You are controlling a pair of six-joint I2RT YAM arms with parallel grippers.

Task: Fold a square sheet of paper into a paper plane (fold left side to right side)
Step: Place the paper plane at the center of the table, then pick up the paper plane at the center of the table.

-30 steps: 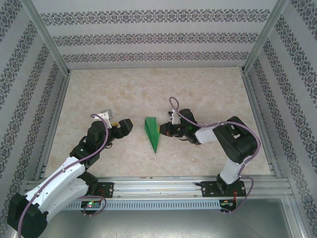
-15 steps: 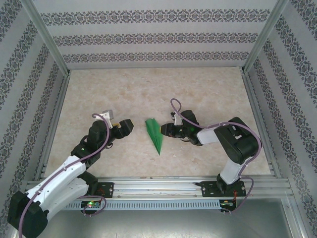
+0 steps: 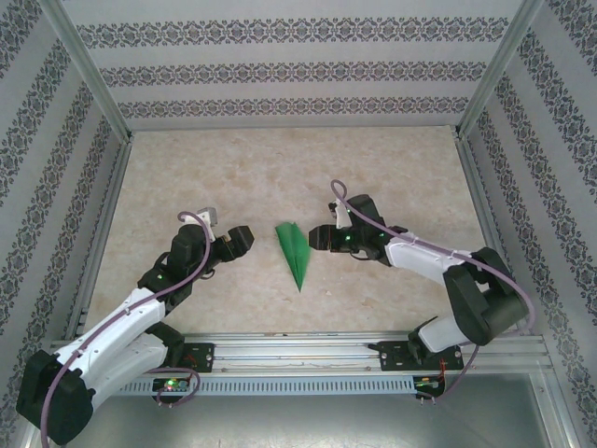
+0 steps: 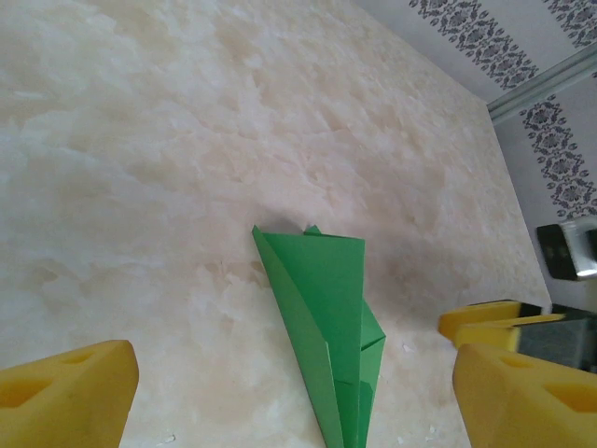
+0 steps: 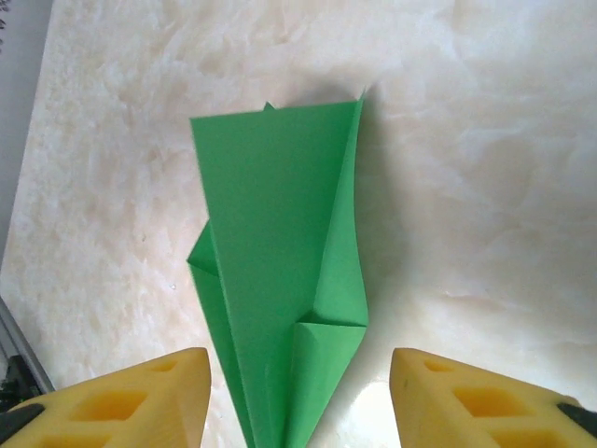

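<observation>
At the middle of the desk, the plane lies flat, with its slim nose toward the arm bases and its wide tail away from them. The left end effector sits just to its left, jaws wide open and holding nothing. The right end effector sits just beside the plane's right edge, also open and empty. In the right wrist view its yellow pads stand apart, the plane's narrow end between them, unpinched
</observation>
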